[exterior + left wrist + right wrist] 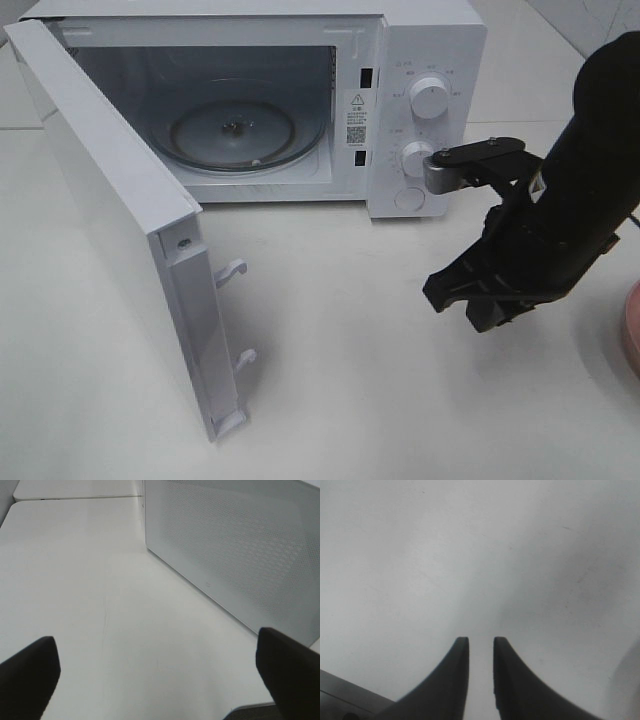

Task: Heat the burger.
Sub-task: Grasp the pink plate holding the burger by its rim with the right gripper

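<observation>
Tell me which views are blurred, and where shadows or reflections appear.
Exterior high: sharp, evenly lit; the microwave door throws a faint shadow on the table, and the glass turntable shows reflections. Left wrist: the left claw is out of focus. Right wrist: soft overall, the right claw blurred.

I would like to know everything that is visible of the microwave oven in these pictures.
The microwave oven is a white box, seemingly plastic or painted metal, standing on the white table. Its door is swung wide open on its left hinge, with two white latch hooks on its free edge. Inside lies a round glass turntable with nothing on it. The right panel carries two white knobs, one above the other.
</observation>
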Controlling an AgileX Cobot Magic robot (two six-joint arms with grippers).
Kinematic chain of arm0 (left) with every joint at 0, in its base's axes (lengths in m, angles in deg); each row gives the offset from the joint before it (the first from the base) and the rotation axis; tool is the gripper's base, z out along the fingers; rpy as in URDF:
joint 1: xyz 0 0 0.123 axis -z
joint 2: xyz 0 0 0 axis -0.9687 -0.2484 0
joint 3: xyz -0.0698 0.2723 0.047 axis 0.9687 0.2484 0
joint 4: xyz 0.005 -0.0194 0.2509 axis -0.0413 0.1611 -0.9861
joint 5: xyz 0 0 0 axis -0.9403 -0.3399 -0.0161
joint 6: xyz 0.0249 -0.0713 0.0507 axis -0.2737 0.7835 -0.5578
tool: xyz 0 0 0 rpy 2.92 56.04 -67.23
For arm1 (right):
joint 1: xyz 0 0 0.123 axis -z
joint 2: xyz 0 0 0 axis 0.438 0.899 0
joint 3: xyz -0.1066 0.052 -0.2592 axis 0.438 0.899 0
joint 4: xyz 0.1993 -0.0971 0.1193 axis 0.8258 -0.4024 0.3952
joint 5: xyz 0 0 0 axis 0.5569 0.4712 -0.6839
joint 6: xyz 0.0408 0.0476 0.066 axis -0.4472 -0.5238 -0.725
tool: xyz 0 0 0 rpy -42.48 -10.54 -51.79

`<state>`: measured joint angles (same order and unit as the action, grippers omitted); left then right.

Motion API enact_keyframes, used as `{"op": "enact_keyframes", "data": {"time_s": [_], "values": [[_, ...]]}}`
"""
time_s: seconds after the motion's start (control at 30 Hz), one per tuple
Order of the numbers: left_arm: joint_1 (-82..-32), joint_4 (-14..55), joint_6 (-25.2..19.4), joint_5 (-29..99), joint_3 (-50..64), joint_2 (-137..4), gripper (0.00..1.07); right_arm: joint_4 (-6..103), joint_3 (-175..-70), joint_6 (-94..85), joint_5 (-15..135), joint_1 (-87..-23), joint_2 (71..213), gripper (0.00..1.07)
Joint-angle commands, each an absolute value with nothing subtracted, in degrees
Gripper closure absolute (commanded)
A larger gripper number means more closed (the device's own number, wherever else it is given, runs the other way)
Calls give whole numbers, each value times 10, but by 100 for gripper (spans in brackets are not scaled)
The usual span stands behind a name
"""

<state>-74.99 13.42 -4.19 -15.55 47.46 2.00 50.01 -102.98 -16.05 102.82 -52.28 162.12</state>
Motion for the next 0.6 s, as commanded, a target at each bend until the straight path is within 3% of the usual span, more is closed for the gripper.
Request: {"op": "enact_keyframes", "data": {"time_s": [0.03, 0.07, 0.1, 0.13, 0.17, 0.2, 0.23, 0.3, 0.6], "values": [[-749, 139, -41, -149, 475, 30, 7, 481, -1032, -146, 1060, -488, 1595, 53], [-749, 139, -41, -149, 475, 30, 7, 478, -1032, -146, 1064, -481, 1589, 44], [-749, 139, -41, -149, 475, 30, 7, 478, -1032, -146, 1064, -481, 1589, 44], [-749, 139, -41, -149, 475, 30, 7, 462, -1032, -146, 1071, -468, 1580, 27], [-749, 139, -41, -149, 475, 30, 7, 462, -1032, -146, 1071, -468, 1580, 27], [-749, 139, -41, -149, 475, 30, 7, 447, -1032, -146, 1079, -452, 1572, 13], [-749, 139, -41, -149, 475, 30, 7, 442, -1032, -146, 1084, -443, 1570, 8], [-749, 139, -41, -149, 475, 30, 7, 434, -1032, -146, 1099, -426, 1569, 4], [-749, 139, -41, -149, 475, 30, 7, 424, -1032, -152, 1110, -330, 1571, 8]]}}
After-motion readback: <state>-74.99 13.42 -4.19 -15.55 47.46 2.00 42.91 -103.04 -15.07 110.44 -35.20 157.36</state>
